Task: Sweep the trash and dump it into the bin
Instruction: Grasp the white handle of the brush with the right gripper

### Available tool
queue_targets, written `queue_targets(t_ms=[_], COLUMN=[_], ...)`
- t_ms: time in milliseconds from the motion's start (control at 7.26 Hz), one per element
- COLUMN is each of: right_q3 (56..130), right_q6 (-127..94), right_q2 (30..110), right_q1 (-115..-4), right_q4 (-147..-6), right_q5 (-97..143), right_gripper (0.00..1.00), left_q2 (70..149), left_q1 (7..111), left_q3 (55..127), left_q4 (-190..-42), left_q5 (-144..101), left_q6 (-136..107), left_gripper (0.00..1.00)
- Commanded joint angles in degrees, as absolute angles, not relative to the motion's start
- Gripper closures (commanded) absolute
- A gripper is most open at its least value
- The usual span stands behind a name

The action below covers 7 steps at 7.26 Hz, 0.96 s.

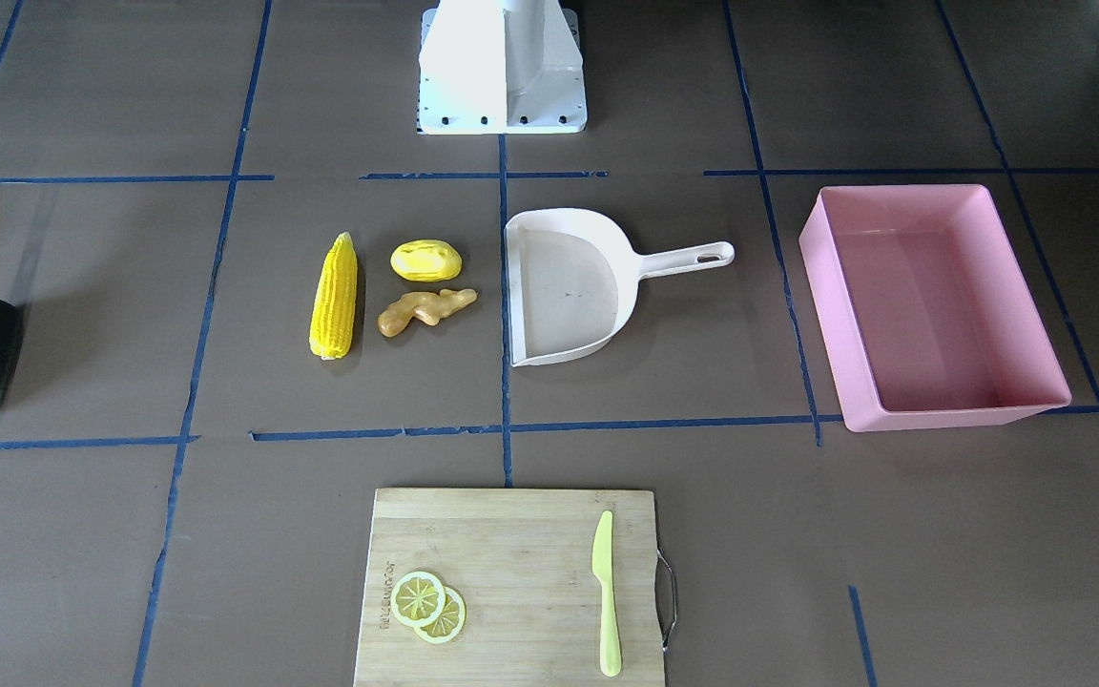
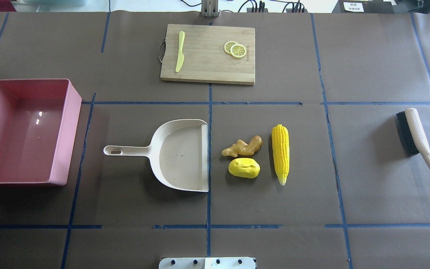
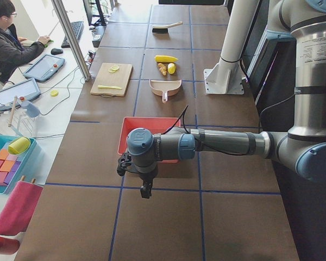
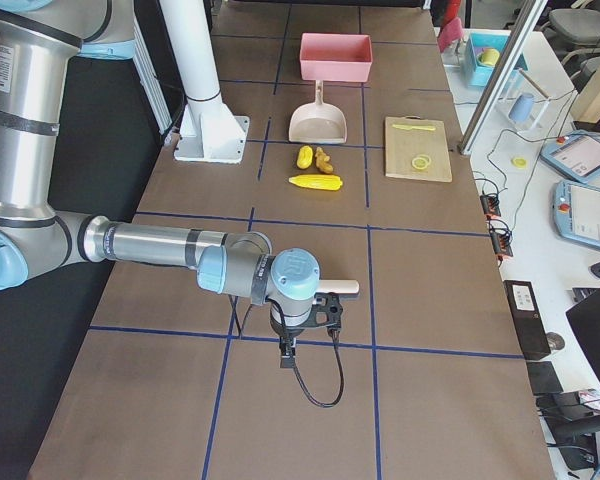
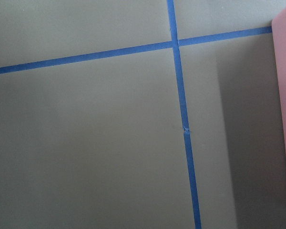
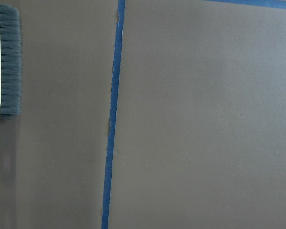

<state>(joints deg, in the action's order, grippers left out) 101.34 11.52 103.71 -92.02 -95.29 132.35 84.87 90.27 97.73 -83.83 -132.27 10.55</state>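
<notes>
The trash lies on the tabletop [image 2: 133, 209] just off the open mouth of the dustpan [image 2: 181, 157]. The ginger root [image 2: 243, 147] and potato lump [image 2: 244, 167] are nearest the mouth, and the corn cob [image 2: 280, 153] lies beyond them. The bin [image 2: 74, 127] stands well apart past the dustpan's handle end. The brush [image 2: 418, 144] lies far off on the dustpan's mouth side.

The left arm [image 3: 217, 142] shows only in a side view, hiding part of the bin's near wall. The right arm [image 4: 150, 245] covers most of the brush. Whether either arm's jaws are released or clenched, I cannot tell. The wrist views catch only a pink edge and cut-off bristles.
</notes>
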Motion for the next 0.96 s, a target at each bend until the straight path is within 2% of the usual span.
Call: queue_targets(t_ms=[0, 551, 827], right_q3=[101.51, 101.52, 100.11], right_q6=[11.51, 11.34, 7.50], right_q2=[103.62, 102.66, 101.07], right_q1=[-92.02, -91.67, -91.32], right_q4=[-94.93, -94.31, -93.08], right_q5=[132.28, 131.93, 132.36], right_gripper=[0.00, 0.00, 0.00], left_q2=[84.99, 86.21, 88.94], left_q1=[90.09, 89.12, 88.95], left_q3=[97.73, 98.00, 96.60], left_q4=[-84.20, -84.46, -90.31], left_q5=[-132.19, -131.84, -131.92], left_q6=[10.55, 9.94, 9.85], left_gripper=[0.00, 0.00, 0.00])
